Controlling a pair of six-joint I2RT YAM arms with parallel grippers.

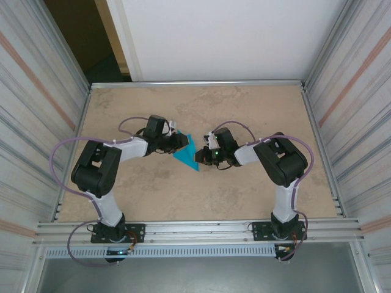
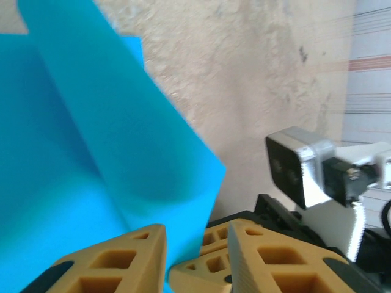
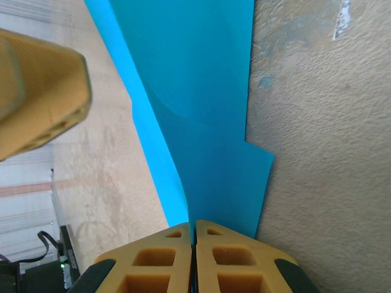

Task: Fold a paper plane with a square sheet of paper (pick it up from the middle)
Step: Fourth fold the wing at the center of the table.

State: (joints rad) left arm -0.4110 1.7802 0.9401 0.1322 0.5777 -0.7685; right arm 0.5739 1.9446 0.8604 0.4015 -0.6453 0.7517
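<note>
The right claw is sitting nearest the lens in its own wrist view. Its two tan fingers are pressing flat together with no gap, clenching a corner of the teal sheet. From that pinch the sheet is rising in two layers that are meeting along a crease, so it is already partly folded and not yet a dart. The tight clamp at the corner is probably acting as an anchor, stopping the layers from sliding while the other arm works.

On the opposite side of the sheet, the left claw is coming in with its fingers narrowly apart. The sheet's lower edge is running down between them. Whether they are already gripping it or only straddling it, I cannot tell. One left finger is standing a little clear of the sheet's edge in the right wrist view, which suggests the jaws are not fully closed.

From above, the sheet is hanging as a small triangle between the two claws, over the middle of the desk. Whether it is touching the desk is unclear. Holding it from both sides will likely keep the crease taut for the next fold.
</note>
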